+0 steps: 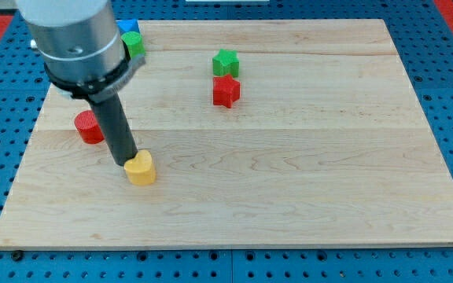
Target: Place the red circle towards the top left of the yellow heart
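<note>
Near the view's left edge of the wooden desk [305, 181] you've got the red circle [89, 126], lying up and to the left of the yellow heart [141, 168], w/ the dark rod [115, 130] standing between them. There's no hand on this arm, so no open/closed state to give you; the rod ends in my tip [130, 163], touching or just beside the heart's upper-left edge. Toward the view's top centre, a green star [226, 62] sits just above a red star [226, 91], nearly touching. At top left, a green block [135, 44] and a blue block [127, 27] peek out beside the arm's grey housing [77, 39]; shapes unclear. No brands, labels or writing readable anywhere.
</note>
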Controlling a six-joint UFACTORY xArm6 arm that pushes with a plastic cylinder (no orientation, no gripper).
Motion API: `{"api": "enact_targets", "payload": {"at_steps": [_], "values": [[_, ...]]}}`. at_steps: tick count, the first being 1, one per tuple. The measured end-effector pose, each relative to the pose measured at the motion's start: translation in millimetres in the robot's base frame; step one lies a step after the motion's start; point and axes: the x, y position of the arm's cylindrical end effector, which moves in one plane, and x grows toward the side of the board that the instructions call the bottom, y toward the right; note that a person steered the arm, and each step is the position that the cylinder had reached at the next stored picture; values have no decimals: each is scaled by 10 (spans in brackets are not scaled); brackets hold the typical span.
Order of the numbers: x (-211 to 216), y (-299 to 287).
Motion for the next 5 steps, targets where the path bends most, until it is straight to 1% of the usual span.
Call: {"api": "enact_targets", "payload": {"at_steps": [1,2,3,4,5], "values": [[19,288],[202,282],[276,11],[236,-576],[-184,-818]]}}
